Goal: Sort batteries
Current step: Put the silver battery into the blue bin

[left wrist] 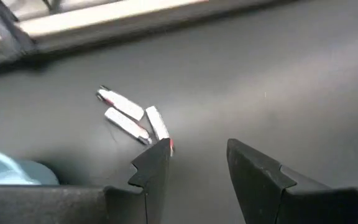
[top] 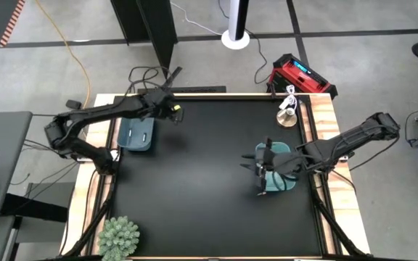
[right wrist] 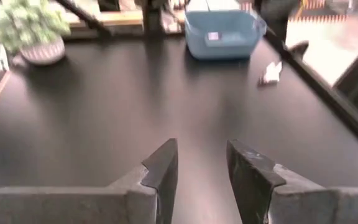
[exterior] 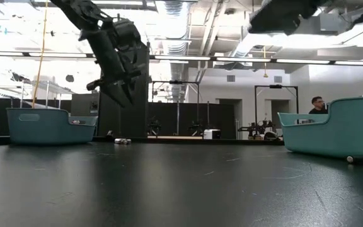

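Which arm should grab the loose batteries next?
Left. Its claw hangs open right over the three batteries near the left bin. The right claw is across the table.

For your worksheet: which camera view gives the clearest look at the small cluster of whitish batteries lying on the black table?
The left wrist view: the three batteries lie large and separate just ahead of the open left gripper. The low view shows them as a tiny far-off speck, the right wrist view as a pale blur; in the high view they cannot be told.
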